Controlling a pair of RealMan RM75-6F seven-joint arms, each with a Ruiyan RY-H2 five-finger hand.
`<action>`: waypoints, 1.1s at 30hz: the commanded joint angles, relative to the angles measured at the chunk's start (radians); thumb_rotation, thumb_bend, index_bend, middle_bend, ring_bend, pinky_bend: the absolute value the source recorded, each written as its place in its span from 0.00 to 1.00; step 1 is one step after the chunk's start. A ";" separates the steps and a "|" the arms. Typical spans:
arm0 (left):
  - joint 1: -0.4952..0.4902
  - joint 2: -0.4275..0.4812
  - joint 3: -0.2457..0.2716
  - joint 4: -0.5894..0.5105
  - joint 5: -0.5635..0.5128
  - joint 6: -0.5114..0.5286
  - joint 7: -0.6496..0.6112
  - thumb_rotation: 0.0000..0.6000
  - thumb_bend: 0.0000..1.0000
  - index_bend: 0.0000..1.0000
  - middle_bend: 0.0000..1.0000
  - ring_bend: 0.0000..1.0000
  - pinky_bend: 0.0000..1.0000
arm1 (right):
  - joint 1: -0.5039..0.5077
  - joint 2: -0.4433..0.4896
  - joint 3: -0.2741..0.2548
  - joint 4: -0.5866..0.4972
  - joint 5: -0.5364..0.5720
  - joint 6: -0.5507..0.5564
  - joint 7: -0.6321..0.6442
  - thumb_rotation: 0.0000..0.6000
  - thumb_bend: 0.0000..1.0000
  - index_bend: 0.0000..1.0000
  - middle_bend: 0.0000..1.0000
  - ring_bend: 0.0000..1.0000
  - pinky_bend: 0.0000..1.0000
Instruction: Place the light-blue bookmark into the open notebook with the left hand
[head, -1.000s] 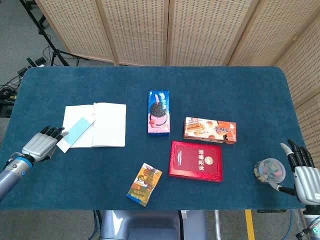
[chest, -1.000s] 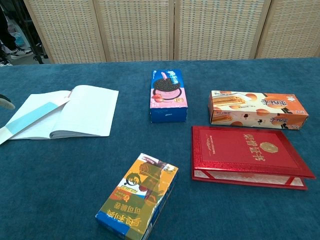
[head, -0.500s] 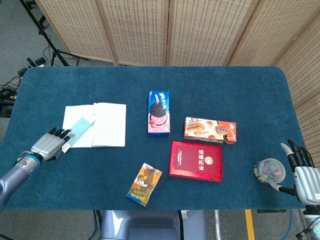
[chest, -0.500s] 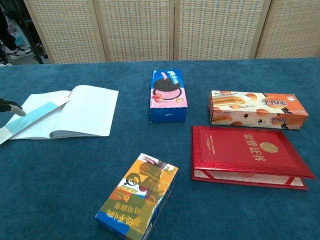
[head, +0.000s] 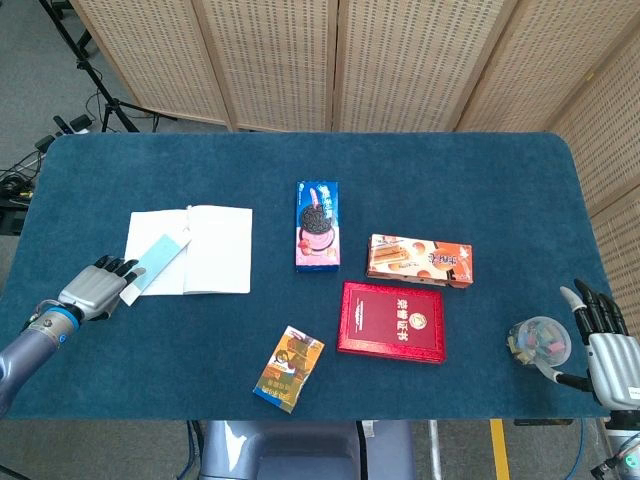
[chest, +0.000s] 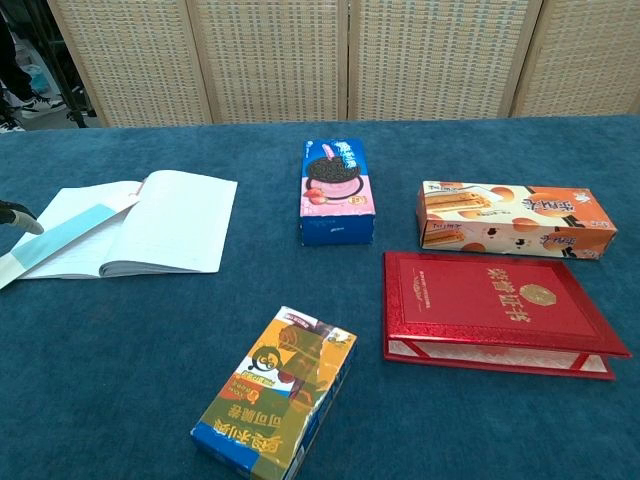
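The open notebook (head: 205, 262) lies flat at the table's left. The light-blue bookmark (head: 158, 259) lies aslant across its left page, with the white lower end sticking out over the page's edge onto the cloth. My left hand (head: 90, 291) lies low on the table just left of that end, fingers stretched toward it and fingertips (head: 120, 268) at its edge. The hand holds nothing. The chest view shows the notebook (chest: 165, 225), the bookmark (chest: 62, 236) and only one dark fingertip (chest: 20, 215) at the frame's left edge. My right hand (head: 606, 345) rests open at the table's right front corner.
An Oreo box (head: 319, 225) stands at the centre, with a biscuit box (head: 419, 260) and a red hardcover book (head: 392, 321) to its right. A small snack box (head: 288, 367) lies near the front edge. A clear cup (head: 538, 340) sits beside my right hand.
My left hand slid right to the bookmark's lower end, then eased back slightly to the left. Bookmark, notebook and right hand have not moved.
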 joint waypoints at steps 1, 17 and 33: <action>0.001 0.011 0.008 -0.005 -0.005 0.002 0.004 1.00 0.76 0.00 0.00 0.00 0.00 | 0.000 0.000 0.001 0.000 0.001 0.001 -0.001 1.00 0.00 0.00 0.00 0.00 0.00; -0.006 0.030 0.058 -0.005 -0.043 -0.025 0.033 1.00 0.76 0.00 0.00 0.00 0.00 | 0.000 -0.001 0.000 -0.004 -0.001 0.000 -0.007 1.00 0.00 0.00 0.00 0.00 0.00; -0.041 0.018 0.093 -0.014 -0.121 -0.053 0.099 1.00 0.76 0.00 0.00 0.00 0.00 | -0.001 -0.001 -0.002 -0.007 -0.006 0.003 -0.009 1.00 0.00 0.00 0.00 0.00 0.00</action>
